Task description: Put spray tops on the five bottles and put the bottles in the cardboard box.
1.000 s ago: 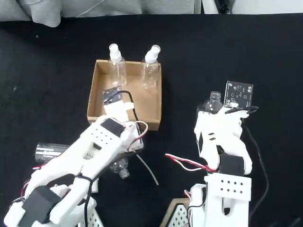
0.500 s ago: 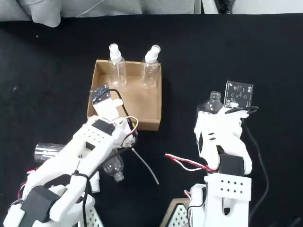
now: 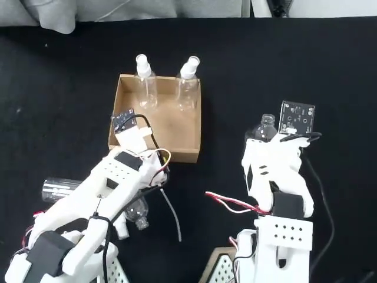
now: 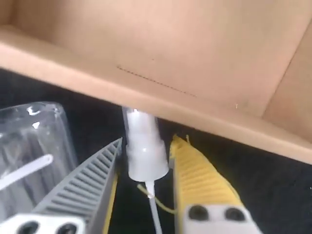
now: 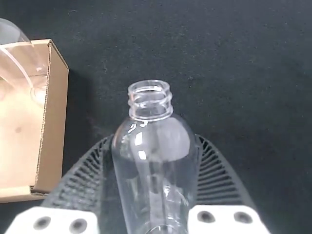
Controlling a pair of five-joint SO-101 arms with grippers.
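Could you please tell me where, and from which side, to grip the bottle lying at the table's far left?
Probably across the bare middle of the lying bottle, coming straight down from above: its round side faces up and the left arm covers one end.

A black table (image 3: 306, 65) has grey cloth (image 3: 53, 15) bunched along its far edge.

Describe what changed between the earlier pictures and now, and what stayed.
The left arm's jaws, closing around a spray top, shifted left and slightly back along the cardboard box's front wall, its tube trailing. The right jaws kept holding the open bottle; two capped bottles stayed boxed.
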